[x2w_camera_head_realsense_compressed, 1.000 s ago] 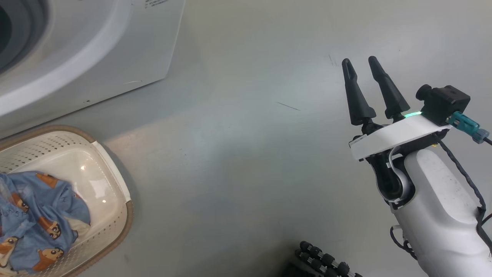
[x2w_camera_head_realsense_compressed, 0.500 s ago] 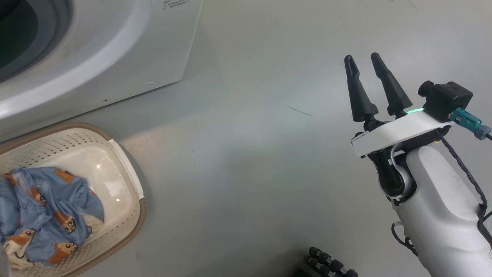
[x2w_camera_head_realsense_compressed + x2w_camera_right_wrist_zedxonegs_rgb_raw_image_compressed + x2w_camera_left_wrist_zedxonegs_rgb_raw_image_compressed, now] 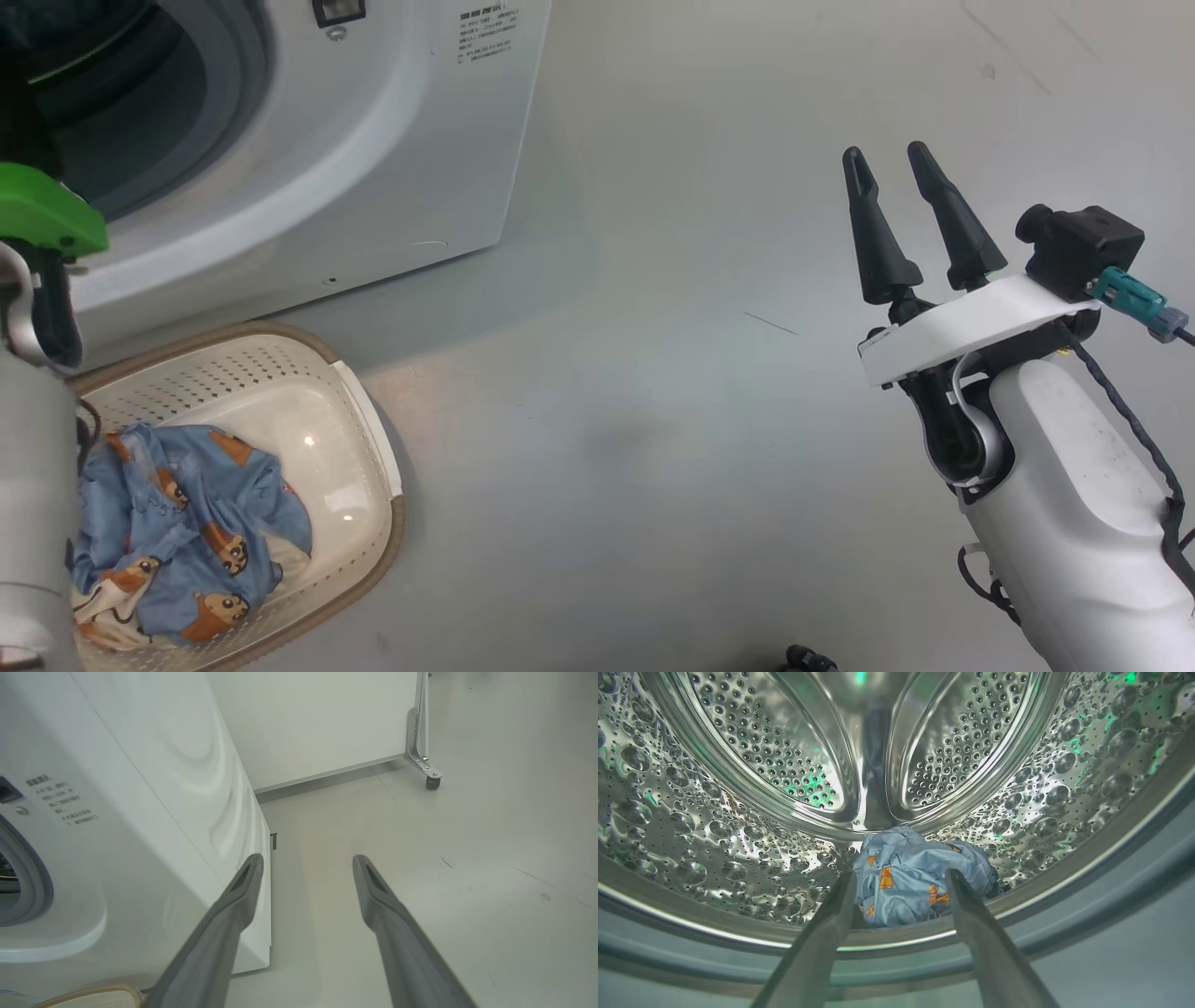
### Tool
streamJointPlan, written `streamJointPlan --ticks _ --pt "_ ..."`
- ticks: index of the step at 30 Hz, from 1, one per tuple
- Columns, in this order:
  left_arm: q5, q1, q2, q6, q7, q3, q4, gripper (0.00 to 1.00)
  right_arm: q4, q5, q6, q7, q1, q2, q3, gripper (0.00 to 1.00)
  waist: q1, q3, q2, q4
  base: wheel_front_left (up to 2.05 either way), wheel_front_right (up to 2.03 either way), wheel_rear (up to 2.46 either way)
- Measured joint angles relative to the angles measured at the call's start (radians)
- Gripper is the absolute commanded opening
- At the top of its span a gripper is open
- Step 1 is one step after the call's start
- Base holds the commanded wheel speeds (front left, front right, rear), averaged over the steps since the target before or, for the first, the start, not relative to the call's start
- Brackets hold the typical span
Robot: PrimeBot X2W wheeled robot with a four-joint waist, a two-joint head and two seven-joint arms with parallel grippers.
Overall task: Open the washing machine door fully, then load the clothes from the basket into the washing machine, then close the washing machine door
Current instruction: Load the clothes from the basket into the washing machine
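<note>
1. Reaching into the washing machine [image 3: 420, 140], the left gripper [image 3: 901, 875] has its two fingers spread wide apart. It holds nothing.
2. A bunch of blue clothes [image 3: 915, 858] lies at the bottom of the shiny drum [image 3: 738, 835] inside the washing machine. It sits just past the fingertips and shows in the gap between them. It is hard to tell if the tips touch it.
3. The rest of the clothes [image 3: 187, 532] lie in the basket [image 3: 373, 560], which sits on the floor [image 3: 607, 420] right in front of the washing machine.
4. The right gripper [image 3: 885, 151] is spread wide too, and it is empty. It hangs over the floor off to the right of the washing machine, well apart from the basket.
</note>
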Motion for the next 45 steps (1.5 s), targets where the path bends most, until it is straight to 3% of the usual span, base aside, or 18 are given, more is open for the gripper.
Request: streamJointPlan --ticks 12,45 --pt "-0.009 0.139 -0.028 -0.021 -0.003 -0.004 -0.009 1.0 0.028 -0.006 0.0 0.0 0.037 -0.032 -0.001 1.0 -0.0001 -0.12 0.0 0.05 0.0 0.0 0.0" --pt "-0.016 0.619 -0.104 -0.029 -0.003 0.091 -0.397 1.0 0.042 -0.005 0.0 0.0 0.15 -0.084 -0.011 1.0 -0.0002 -0.387 0.0 0.21 0.0 0.0 0.0"
